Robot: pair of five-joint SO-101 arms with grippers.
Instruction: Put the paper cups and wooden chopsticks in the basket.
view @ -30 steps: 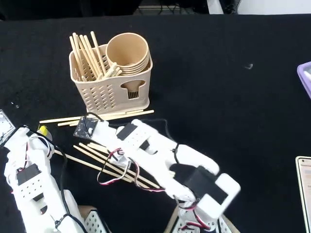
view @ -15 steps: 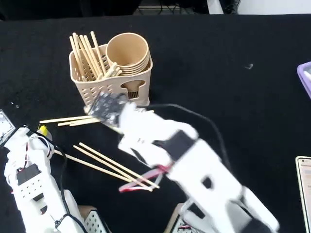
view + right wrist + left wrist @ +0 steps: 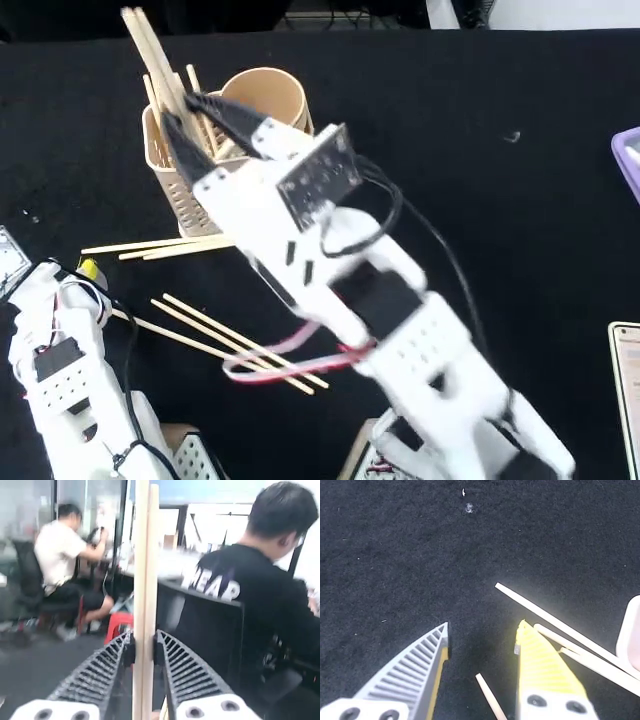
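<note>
Now the right fingers [image 3: 95, 675] clench a pair of chopsticks [image 3: 145, 570] over the basket [image 3: 175, 195], which stands at ten o'clock on the worktop [image 3: 480, 200] with cups [image 3: 268, 92] inside. At eight o'clock the left fingers [image 3: 540, 665] hang released, and loose sticks [image 3: 235, 347] lie near seven.

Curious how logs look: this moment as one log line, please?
right tool: shut on chopstick pair, raised at basket | left tool: open, low over table | loose chopsticks: on table

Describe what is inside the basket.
Stacked paper cups and upright chopsticks stand inside the basket. The right gripper, holding a chopstick pair above it, hides part of the interior.
</note>
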